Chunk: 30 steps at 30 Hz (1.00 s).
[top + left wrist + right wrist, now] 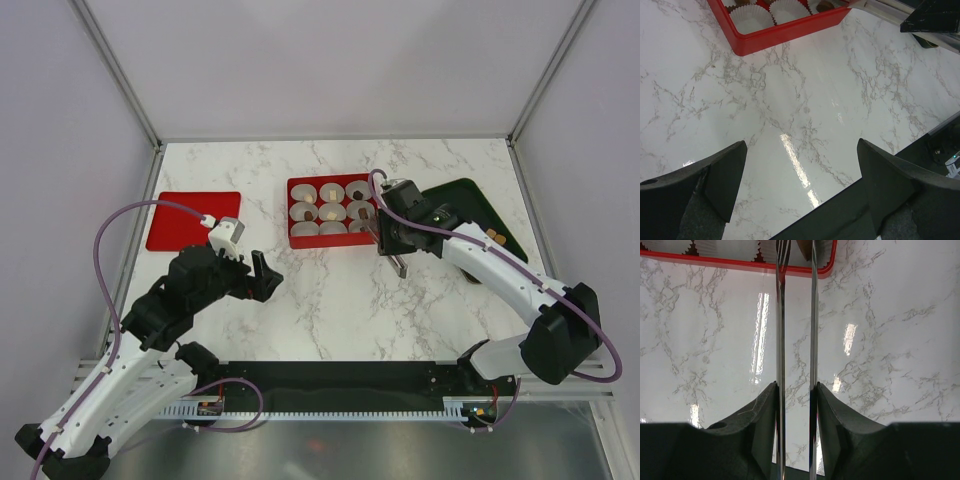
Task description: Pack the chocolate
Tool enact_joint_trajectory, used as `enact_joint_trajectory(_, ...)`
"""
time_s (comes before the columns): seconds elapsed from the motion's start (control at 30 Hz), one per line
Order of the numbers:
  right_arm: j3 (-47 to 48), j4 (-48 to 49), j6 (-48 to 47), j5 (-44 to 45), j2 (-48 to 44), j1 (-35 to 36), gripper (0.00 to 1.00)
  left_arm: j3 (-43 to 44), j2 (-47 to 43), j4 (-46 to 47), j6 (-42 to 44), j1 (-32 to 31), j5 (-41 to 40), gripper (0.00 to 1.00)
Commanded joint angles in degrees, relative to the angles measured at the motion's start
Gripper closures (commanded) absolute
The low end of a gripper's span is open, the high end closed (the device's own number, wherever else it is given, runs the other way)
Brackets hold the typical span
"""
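The red nine-compartment box [330,240] stands mid-table with white paper cups; small tan chocolates [331,193] lie in several cups. More chocolates [492,237] lie on the dark green tray [470,195] at the right. My right gripper [385,238] is shut on metal tongs [781,330], whose tips reach over the box's near right corner [826,270]. A brown lump [804,246] shows between the tips at the frame's top edge; I cannot tell if it is held. My left gripper [262,275] is open and empty over bare marble [802,150], short of the box [785,32].
A flat red lid [192,220] lies at the far left. The marble table [330,310] is walled in by a white enclosure. A black rail [340,375] runs along the near edge between the arm bases.
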Motion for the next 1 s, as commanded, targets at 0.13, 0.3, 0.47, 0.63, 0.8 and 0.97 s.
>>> enact_joint_trajectory(0.13,4.21,0.05,0.12,2.04,-0.6,0.32,0.57,0.37,0.22,0.99,-0.43,-0.11,-0.7,0.01)
enact_joint_trajectory(0.3,9.82,-4.16,-0.41,4.14,-1.74,0.24,0.57,0.37,0.22,0.98,-0.43,-0.11,-0.7,0.01)
enact_joint_trajectory(0.47,12.38,-8.47,-0.58,8.46,-2.71,-2.74,0.57,0.28,-0.31,0.9,-0.43,-0.11,-0.53,0.01)
enact_joint_trajectory(0.63,8.7,-11.82,0.74,9.33,-4.37,-13.79,0.57,0.37,-0.93,0.98,-0.43,-0.11,-0.44,0.01)
enact_joint_trajectory(0.8,3.08,-11.73,0.21,12.68,-7.1,-23.22,0.57,0.28,-1.19,0.99,-0.43,-0.11,0.17,0.01)
enact_joint_trajectory(0.97,-1.49,-9.1,0.39,14.44,-6.84,-30.16,0.56,0.37,-0.84,0.99,-0.26,-0.11,1.23,0.01)
